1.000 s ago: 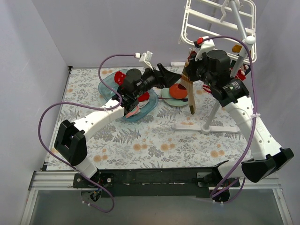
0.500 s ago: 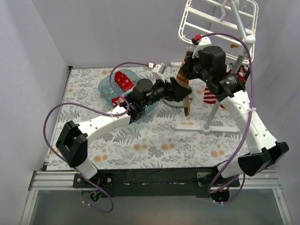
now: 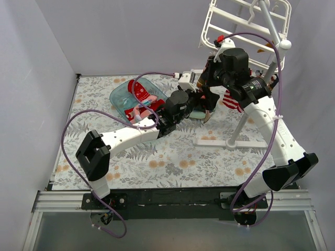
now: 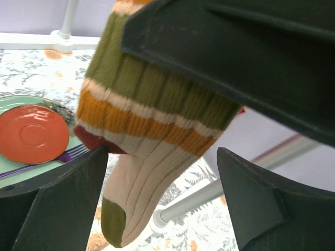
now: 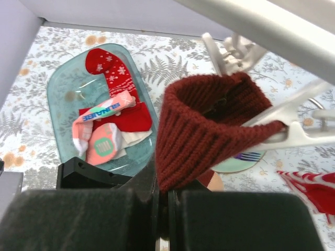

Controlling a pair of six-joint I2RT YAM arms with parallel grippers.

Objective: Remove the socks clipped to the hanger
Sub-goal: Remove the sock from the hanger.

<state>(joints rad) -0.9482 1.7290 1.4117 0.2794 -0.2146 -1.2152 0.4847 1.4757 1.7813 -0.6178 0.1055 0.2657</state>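
Note:
A ribbed striped sock [image 4: 152, 120] in green, orange, cream and dark red hangs below the white hanger [image 3: 246, 21]. My right gripper [image 5: 167, 193] is shut on the sock's maroon cuff [image 5: 209, 130], and a white clip [image 5: 293, 133] lies across that cuff. My left gripper [image 4: 162, 204] is open, a finger on either side of the sock's toe, not touching it. In the top view the left gripper [image 3: 201, 102] sits just under the right gripper [image 3: 209, 70]. A red-and-white striped sock [image 3: 230, 99] hangs from the hanger beside them.
A blue translucent tub [image 3: 118, 97] at the back left holds a red sock [image 5: 107, 70] and pink socks [image 5: 102, 144]. A red-orange saucer [image 4: 31, 133] on a green plate [image 4: 13, 170] lies under the hanging sock. The hanger's stand base [image 3: 225, 142] crosses the mat.
My left gripper has shifted a little to the right beside the hanging striped sock and has opened wider. The right gripper has stayed shut on the cuff, barely moving.

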